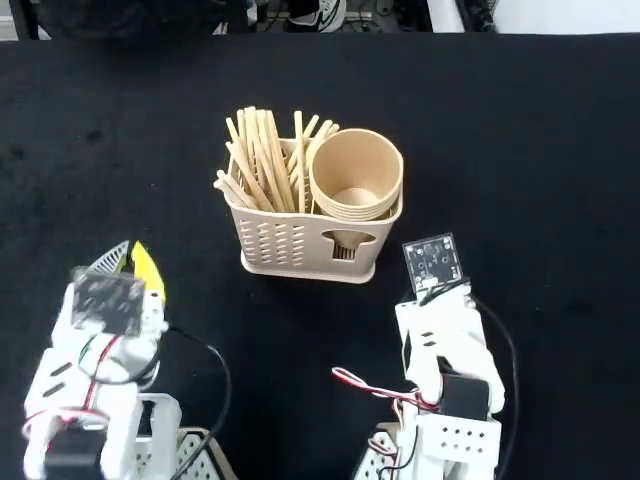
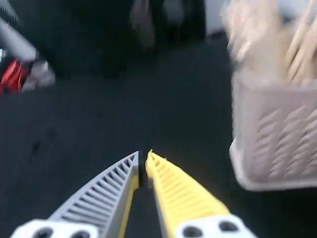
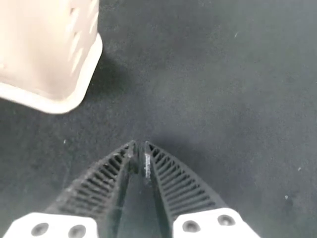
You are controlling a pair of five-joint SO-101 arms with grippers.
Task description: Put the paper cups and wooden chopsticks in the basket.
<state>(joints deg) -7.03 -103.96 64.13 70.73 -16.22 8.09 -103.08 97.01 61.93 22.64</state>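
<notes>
Basket [image 1: 290, 245], centre of table [image 1: 540, 130]: holds stacked paper cups [image 1: 357, 170] and wooden chopsticks [image 1: 262, 150]. Left gripper [image 2: 142, 159], right gripper [image 3: 138, 148]: jaws together, empty, near basket. Task judged complete; no further pick needed.

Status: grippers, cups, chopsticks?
Left gripper shut, empty. Right gripper shut, empty. Paper cups and chopsticks in basket. Both grippers apart from basket.

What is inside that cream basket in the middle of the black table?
The basket holds a bundle of wooden chopsticks standing in one compartment and a nested stack of paper cups in the other. The basket's wall hides the chopsticks' lower ends and the cups' bodies.
</notes>
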